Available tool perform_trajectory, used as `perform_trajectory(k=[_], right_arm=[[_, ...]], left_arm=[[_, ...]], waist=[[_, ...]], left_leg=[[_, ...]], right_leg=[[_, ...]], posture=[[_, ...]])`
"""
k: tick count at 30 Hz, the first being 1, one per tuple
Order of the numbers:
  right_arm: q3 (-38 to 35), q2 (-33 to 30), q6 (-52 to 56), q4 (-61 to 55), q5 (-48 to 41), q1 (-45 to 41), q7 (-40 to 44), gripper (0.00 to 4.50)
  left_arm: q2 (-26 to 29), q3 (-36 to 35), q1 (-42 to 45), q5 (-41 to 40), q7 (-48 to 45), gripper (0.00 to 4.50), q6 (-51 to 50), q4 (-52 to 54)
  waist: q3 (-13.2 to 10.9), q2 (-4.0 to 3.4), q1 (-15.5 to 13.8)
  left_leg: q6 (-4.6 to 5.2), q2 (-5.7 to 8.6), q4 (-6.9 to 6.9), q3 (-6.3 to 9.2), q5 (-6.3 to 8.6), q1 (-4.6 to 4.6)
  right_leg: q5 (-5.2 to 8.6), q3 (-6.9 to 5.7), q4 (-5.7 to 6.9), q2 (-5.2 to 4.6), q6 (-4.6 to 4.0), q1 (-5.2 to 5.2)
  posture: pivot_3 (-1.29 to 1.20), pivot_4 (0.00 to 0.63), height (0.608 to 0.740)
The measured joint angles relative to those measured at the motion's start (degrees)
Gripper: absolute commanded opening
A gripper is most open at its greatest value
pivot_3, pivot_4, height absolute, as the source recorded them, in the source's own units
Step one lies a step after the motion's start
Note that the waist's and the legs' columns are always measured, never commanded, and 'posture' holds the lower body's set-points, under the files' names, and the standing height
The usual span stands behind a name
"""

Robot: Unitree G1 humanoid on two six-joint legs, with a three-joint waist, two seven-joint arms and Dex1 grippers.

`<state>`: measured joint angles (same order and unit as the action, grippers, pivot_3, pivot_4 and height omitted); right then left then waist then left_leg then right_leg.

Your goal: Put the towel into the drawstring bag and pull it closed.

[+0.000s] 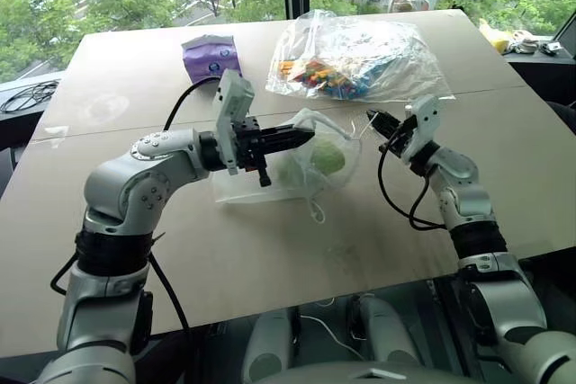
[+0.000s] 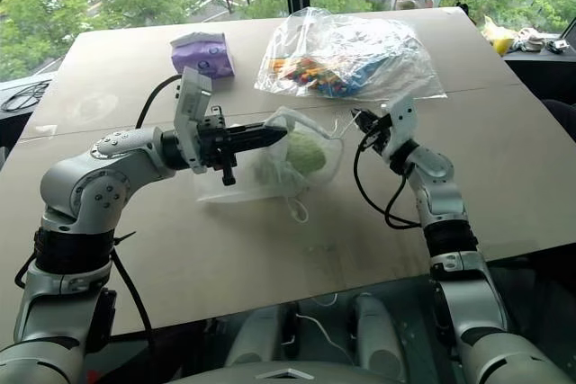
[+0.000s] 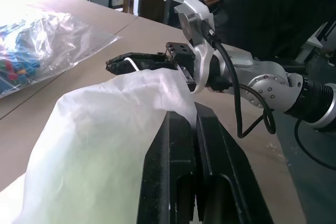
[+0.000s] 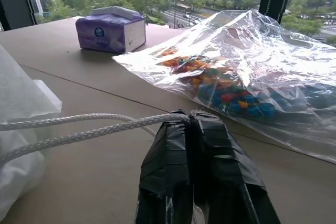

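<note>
A: At table centre, item one: left gripper clenched on the drawstring bag rim; towel inside.

B: I log right gripper clamped on cords; tissue packet behind.

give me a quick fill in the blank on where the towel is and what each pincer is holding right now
1. The green towel lies ____ the white drawstring bag.
2. The right pincer is shut on the bag's white ____.
3. The left pincer is shut on the bag's ____.
4. The packet beyond the bag on the table is ____ in colour.

Missing words: inside; cord; fabric; purple
</note>
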<state>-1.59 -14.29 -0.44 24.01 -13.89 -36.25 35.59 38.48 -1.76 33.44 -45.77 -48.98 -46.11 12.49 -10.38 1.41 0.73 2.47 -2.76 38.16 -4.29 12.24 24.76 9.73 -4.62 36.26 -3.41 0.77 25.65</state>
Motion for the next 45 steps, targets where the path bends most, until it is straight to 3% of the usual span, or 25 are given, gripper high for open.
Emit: perform_trajectory(k=[13,14,17,22,25,28,31,35,39,43,45], right_arm=[[-1.11,-3.37,1.45,-10.72,3.23,1.83,-7.28,0.07],[-1.36,-3.38,1.92,-11.25,3.26,1.80,-7.98,0.00],[-1.62,-3.41,3.97,-13.04,3.33,1.84,-9.91,0.00],[-1.54,-3.23,7.47,-17.09,3.36,2.68,-11.61,0.00],[-1.53,-3.27,9.24,-19.16,3.43,3.14,-12.58,0.00],[-1.80,-3.50,11.21,-21.25,3.66,3.20,-14.37,0.00],[-2.95,-3.61,13.11,-23.31,3.63,3.27,-16.19,0.00],[-4.07,-3.73,14.23,-25.40,3.55,4.24,-17.23,0.00],[-3.96,-3.23,14.84,-25.20,3.52,4.34,-17.42,0.00],[-3.62,-2.80,14.88,-25.08,3.38,4.04,-17.21,0.00],[-3.62,-2.77,14.91,-25.02,3.37,3.90,-17.20,0.00]], left_arm=[[-4.70,1.68,6.30,5.73,-1.20,0.00,2.04,-10.26],[-5.21,2.13,7.13,6.68,-1.67,0.57,3.00,-12.14],[-5.38,4.79,9.35,12.10,-4.72,1.72,8.75,-18.51],[-9.83,9.50,19.64,25.46,-6.96,4.11,27.91,-37.57],[-11.46,9.82,22.71,28.59,-8.71,4.11,34.39,-42.60],[-12.33,9.18,20.90,26.98,-10.95,4.11,32.46,-39.11],[-10.04,7.53,15.14,19.54,-12.92,4.11,20.59,-26.19],[-1.76,0.60,9.61,8.17,-12.61,4.11,3.00,-11.72],[-1.73,-5.69,7.57,-1.52,-8.41,4.11,-6.00,-2.92],[1.27,-0.06,0.68,-0.81,-6.89,4.11,-9.11,5.46],[0.52,5.23,-2.59,4.07,-3.01,4.11,-8.47,7.24]], waist=[[0.00,0.00,-0.12],[0.00,0.00,-0.12],[0.00,0.00,-0.09],[0.00,0.00,-0.60],[0.00,0.00,-0.51],[0.00,0.00,0.00],[0.00,-0.01,0.36],[-0.01,-0.02,0.55],[-0.02,-0.04,-0.26],[-0.01,-0.06,0.03],[-0.01,-0.07,-0.11]], left_leg=[[0.00,0.02,0.06,-0.01,0.00,0.01],[0.00,0.02,0.06,-0.01,0.00,0.00],[0.00,0.02,0.06,-0.02,0.00,0.00],[0.02,0.05,0.12,-0.06,0.00,0.05],[0.02,0.04,0.10,-0.13,0.01,0.07],[0.02,0.02,0.05,-0.19,0.01,0.10],[0.01,-0.06,0.03,-0.19,0.00,0.07],[0.00,-0.37,0.03,-0.15,0.01,-0.01],[-0.01,-0.34,0.17,0.06,0.00,-0.02],[0.00,-0.25,0.19,-0.16,-0.01,-0.09],[0.01,-0.23,0.18,-0.14,-0.01,-0.09]], right_leg=[[-0.01,0.01,0.05,-0.01,0.01,0.00],[-0.01,0.00,0.06,-0.01,0.01,0.00],[0.00,0.00,0.09,0.00,0.01,0.01],[0.00,-0.02,0.08,-0.02,0.01,0.01],[-0.01,0.04,0.02,-0.04,0.02,0.02],[-0.01,0.15,0.02,-0.04,0.03,0.09],[0.00,0.23,0.06,0.02,0.04,0.13],[0.01,0.24,0.10,0.21,0.04,0.13],[0.15,0.29,0.21,0.27,-0.20,0.01],[0.14,0.71,0.24,0.28,-0.20,0.01],[0.14,0.74,0.24,0.29,-0.21,0.02]], posture=[[0.00,0.150,0.740],[0.00,0.150,0.740],[0.00,0.150,0.740],[0.00,0.150,0.740],[0.00,0.150,0.740],[0.00,0.150,0.740],[0.00,0.150,0.740],[0.00,0.150,0.740],[0.00,0.150,0.740],[0.00,0.150,0.740],[0.00,0.150,0.740]])
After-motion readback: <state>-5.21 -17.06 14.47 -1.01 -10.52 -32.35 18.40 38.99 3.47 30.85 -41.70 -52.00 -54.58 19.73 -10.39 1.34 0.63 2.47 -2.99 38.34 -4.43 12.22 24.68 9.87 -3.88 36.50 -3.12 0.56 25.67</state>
